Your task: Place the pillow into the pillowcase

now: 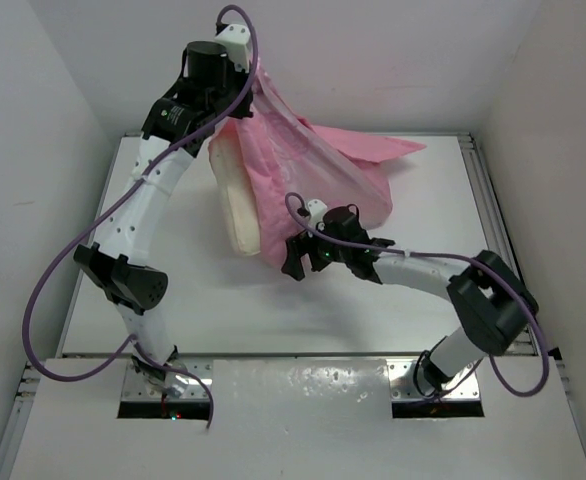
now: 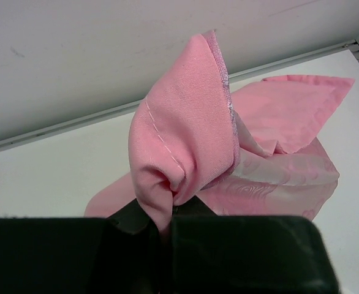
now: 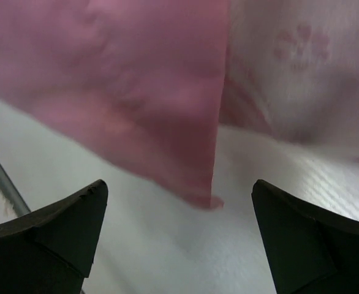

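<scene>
At the far left my left gripper [image 2: 167,229] pinches the pillowcase [image 1: 318,170] rim, my right gripper [image 1: 293,258] spread near it; the pillow [image 1: 235,200] seems mostly in, its left edge uncovered.

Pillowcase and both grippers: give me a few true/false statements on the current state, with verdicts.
1. The left gripper is shut on a bunched fold of the pillowcase. True.
2. The right gripper is clamped on the pillowcase. False: its jaws stand wide open and hold nothing; a hanging edge of the fabric is just ahead of them.
3. The pillow is fully covered by the pillowcase. False: in the top view a cream side of it shows bare at the left of the pink fabric.
4. The left gripper holds its fold of fabric raised above the table. True.
</scene>
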